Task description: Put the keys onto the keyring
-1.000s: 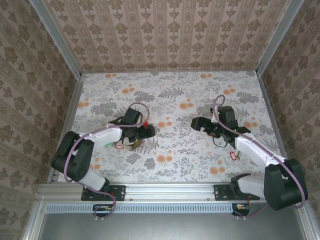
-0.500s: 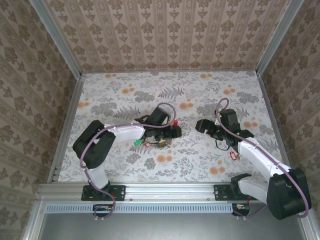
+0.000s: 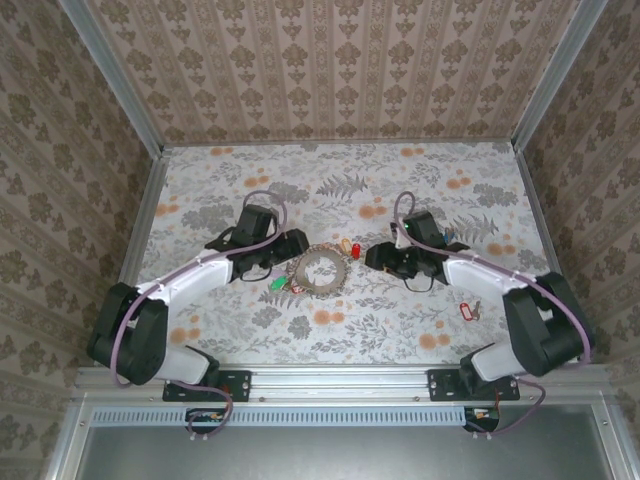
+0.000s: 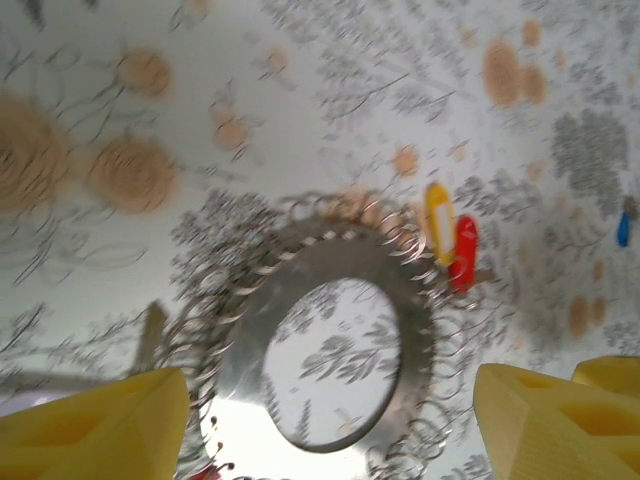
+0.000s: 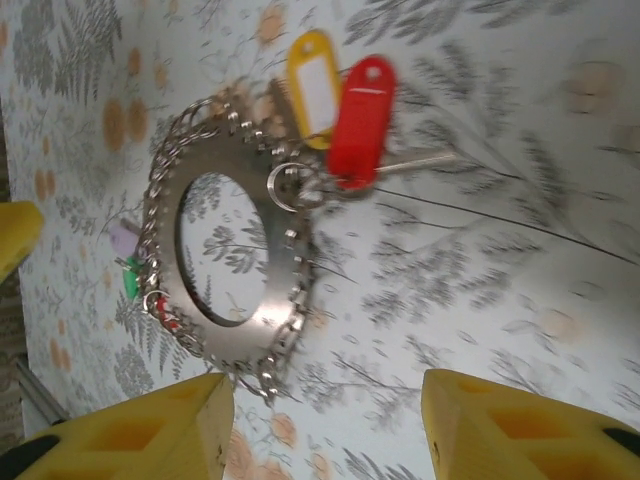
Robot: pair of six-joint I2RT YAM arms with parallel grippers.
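The keyring (image 5: 285,290) lies flat in the middle of the flowered worktop (image 3: 420,190), squarely between the two arms, where either one can reach it. A yellow-tagged key (image 5: 312,85) and a red-tagged key (image 5: 362,118) sit side by side at its rim, their small loop overlapping the chain edge. They look threaded on, though I can't swear to it. A green tag (image 5: 130,282) rests at the opposite rim.

The left end effector (image 4: 330,385) hangs over the ring from one side and the right end effector (image 5: 325,385) faces it from the other. Both have their fingers apart and nothing between them. My guess is that one will steady the ring while the other feeds a key.

Another key with a red tag (image 3: 465,311) lies well apart, beside the right arm, and a blue tag (image 4: 623,228) lies closer in. Both are probably waiting their turn.
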